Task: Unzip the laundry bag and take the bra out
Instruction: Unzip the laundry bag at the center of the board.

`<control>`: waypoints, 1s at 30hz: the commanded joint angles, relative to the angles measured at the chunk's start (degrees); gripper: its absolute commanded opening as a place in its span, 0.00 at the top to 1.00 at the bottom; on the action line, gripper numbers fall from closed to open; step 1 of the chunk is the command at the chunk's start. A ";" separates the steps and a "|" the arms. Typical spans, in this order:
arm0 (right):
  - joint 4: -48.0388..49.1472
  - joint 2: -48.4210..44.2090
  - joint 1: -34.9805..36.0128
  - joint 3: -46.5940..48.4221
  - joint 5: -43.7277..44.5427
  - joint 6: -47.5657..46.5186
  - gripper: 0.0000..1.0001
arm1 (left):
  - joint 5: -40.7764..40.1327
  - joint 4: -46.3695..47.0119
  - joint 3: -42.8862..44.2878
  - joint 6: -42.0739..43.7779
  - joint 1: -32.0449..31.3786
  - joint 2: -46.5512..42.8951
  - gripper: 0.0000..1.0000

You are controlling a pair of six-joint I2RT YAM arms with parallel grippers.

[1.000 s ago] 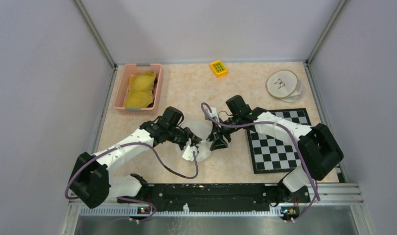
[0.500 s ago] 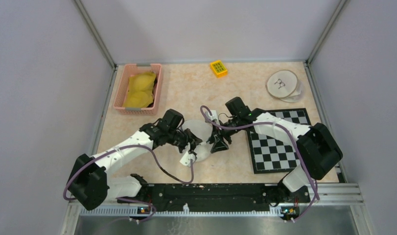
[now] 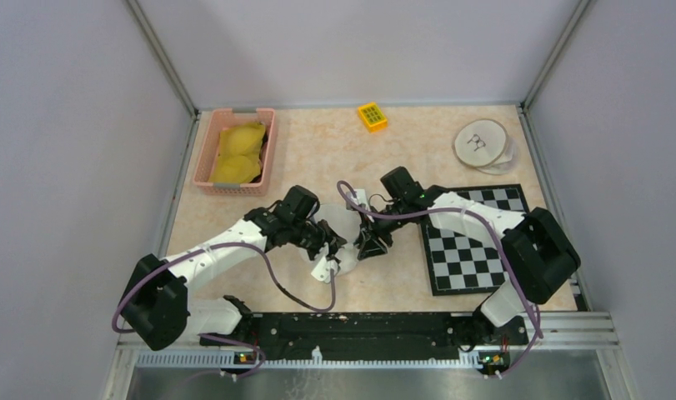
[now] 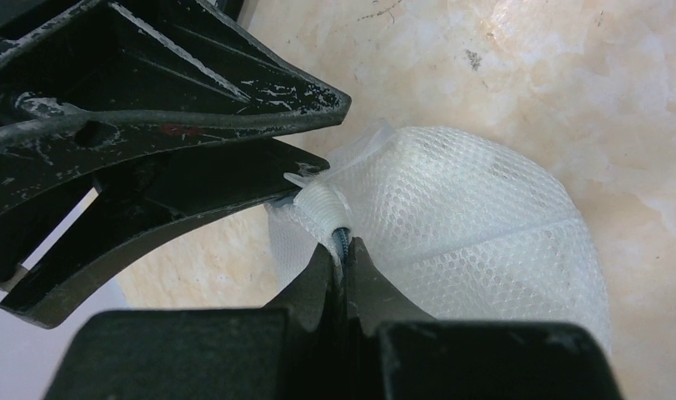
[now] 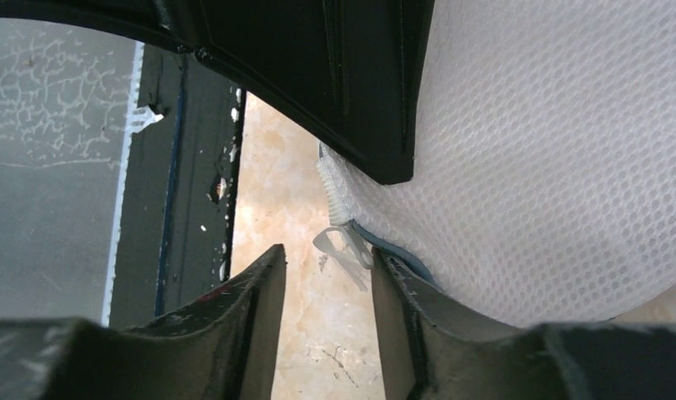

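Two tools meet on the white mesh laundry bag (image 4: 468, 217) at the middle of the counter (image 3: 317, 158).
Left tool (image 4: 344, 250) is clamped on the bag's seam end; at its 3 o'clock the right tool (image 5: 326, 254), jaws apart, straddles the clear plastic zip pull (image 5: 344, 246), so it is nearer.

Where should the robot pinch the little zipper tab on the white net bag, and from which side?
Pinch the small clear zipper tab itself, where it sticks out loose past the mesh bag's edge. Come from the open table side, like the right hand, a finger on each flat face. The left hand clamps the seam beside it, which should steady the pull.
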 commanded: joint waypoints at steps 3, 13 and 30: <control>5.62 -4.41 1.00 2.71 0.95 -2.88 0.64 | 5.37 1.24 1.57 -3.24 -1.49 0.60 1.00; 8.34 -3.65 2.28 2.77 2.79 -0.83 0.71 | 5.65 2.79 1.67 -7.12 -1.51 0.29 1.00; 13.03 -2.90 2.77 0.31 6.57 1.42 1.00 | 5.16 4.25 0.95 -11.97 -1.37 -1.36 1.00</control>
